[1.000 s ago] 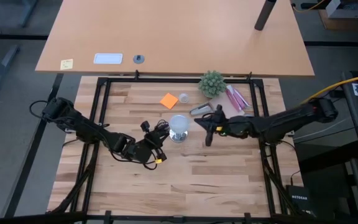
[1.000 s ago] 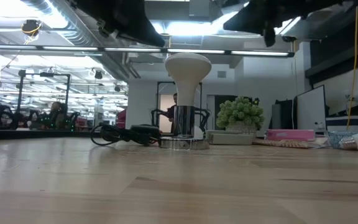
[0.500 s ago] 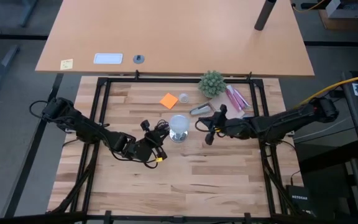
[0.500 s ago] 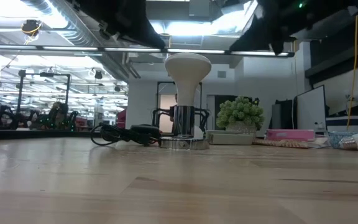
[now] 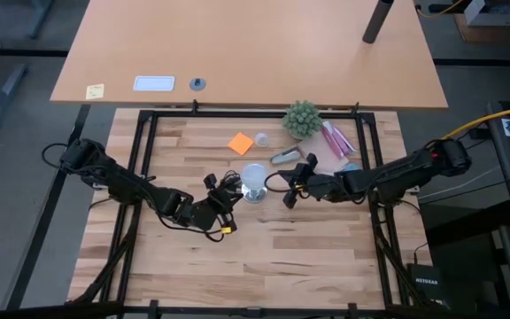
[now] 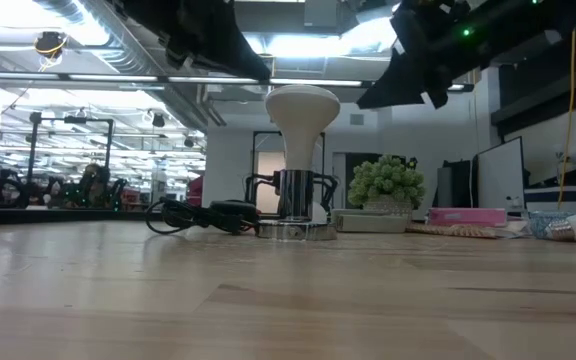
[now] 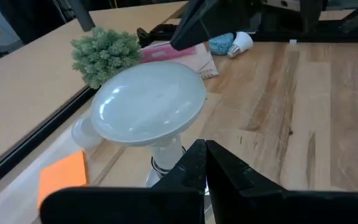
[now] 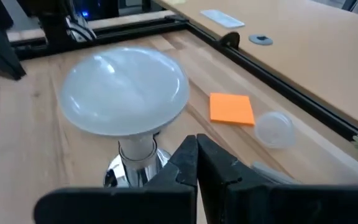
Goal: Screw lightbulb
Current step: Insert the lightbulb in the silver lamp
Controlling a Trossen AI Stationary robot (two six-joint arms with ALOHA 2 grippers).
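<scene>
The white frosted lightbulb point(image 5: 254, 177) stands upright, its narrow neck down in the shiny silver base point(image 6: 290, 228) on the wooden table. It also shows in the left wrist view point(image 7: 148, 102) and the right wrist view point(image 8: 126, 90). My left gripper point(image 5: 226, 198) is shut and empty, near the bulb on its near-left side. My right gripper point(image 5: 288, 188) is shut and empty, just right of the bulb. In the low view both grippers, left point(image 6: 258, 70) and right point(image 6: 368, 98), hang at about the height of the bulb's head.
A black cord point(image 5: 224, 182) lies left of the base. Behind the bulb are an orange sticky note point(image 5: 241, 143), a grey oblong metal object point(image 5: 283, 157), a green plant point(image 5: 302, 118) and a pink packet point(image 5: 335, 140). The table's near half is bare wood point(image 5: 264, 257).
My right gripper has moved toward the table's left, closer to the bulb, come down a little and turned about its wrist. The bulb has stayed upright in its base.
</scene>
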